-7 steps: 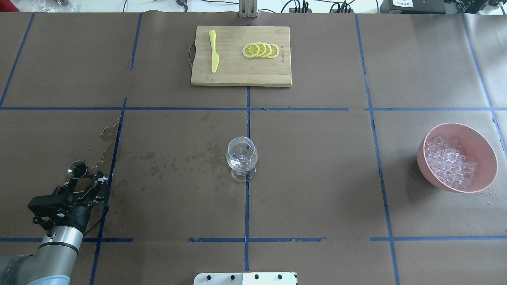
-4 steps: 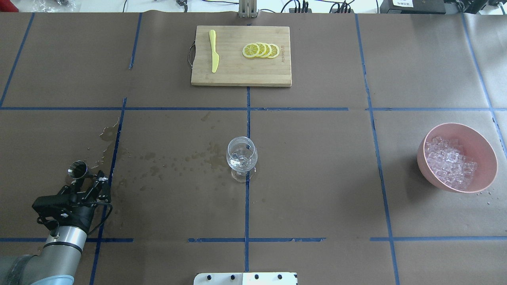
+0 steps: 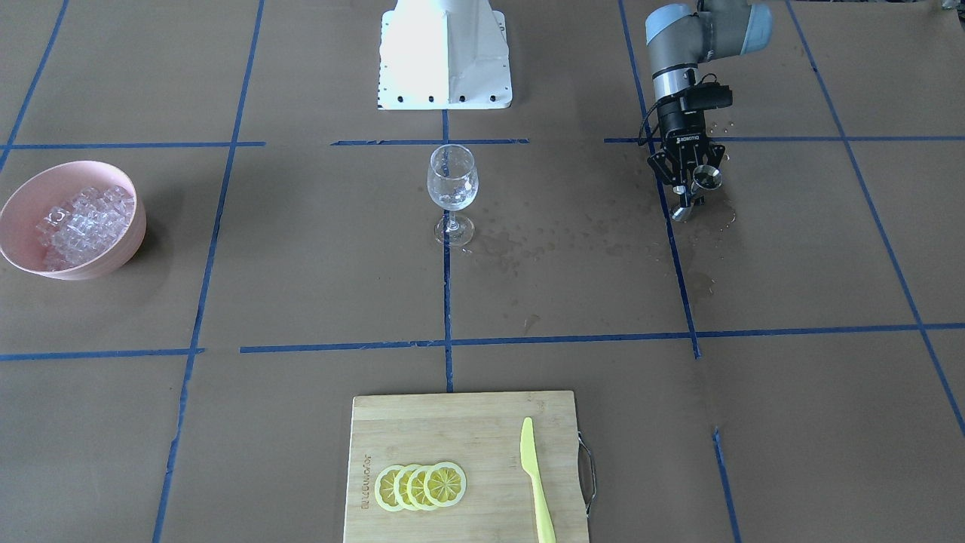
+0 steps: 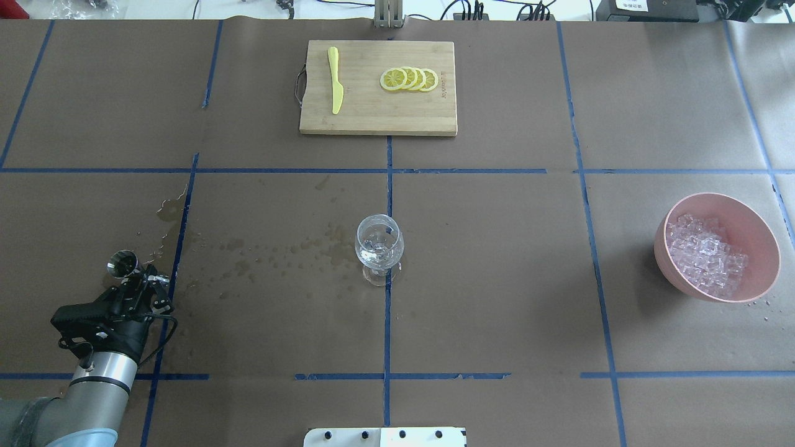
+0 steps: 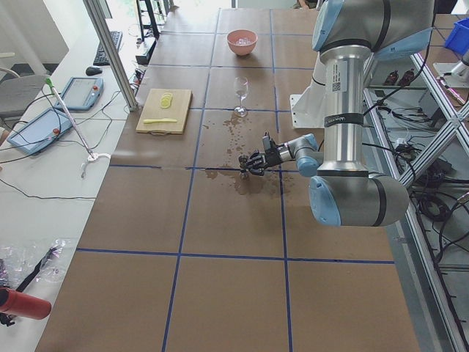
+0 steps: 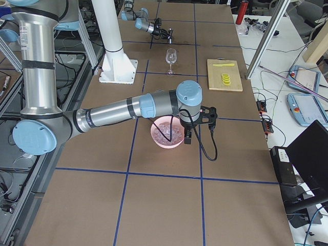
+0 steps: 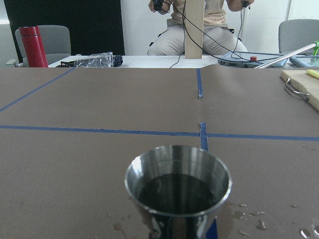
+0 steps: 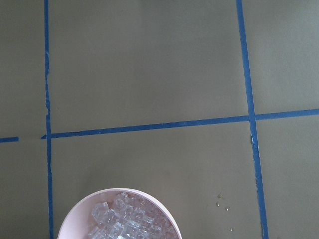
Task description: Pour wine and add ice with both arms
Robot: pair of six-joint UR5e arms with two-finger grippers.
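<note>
The left hand [image 4: 141,287] is closed round a full metal cup [image 4: 122,263] (the table [image 4: 497,279] is wet nearby); a jerky carry to the glass [image 4: 379,245] could spill more. The ice [image 4: 708,261] lies in the bowl [image 4: 754,217]. The right hand [image 6: 187,134] is wide open.

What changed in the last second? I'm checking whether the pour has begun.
Only the left arm moved: it slid slightly rightward in the overhead view, and the left gripper closed on the jigger. Nothing was visibly let go. The jigger, glass, ice and board stayed put.
</note>
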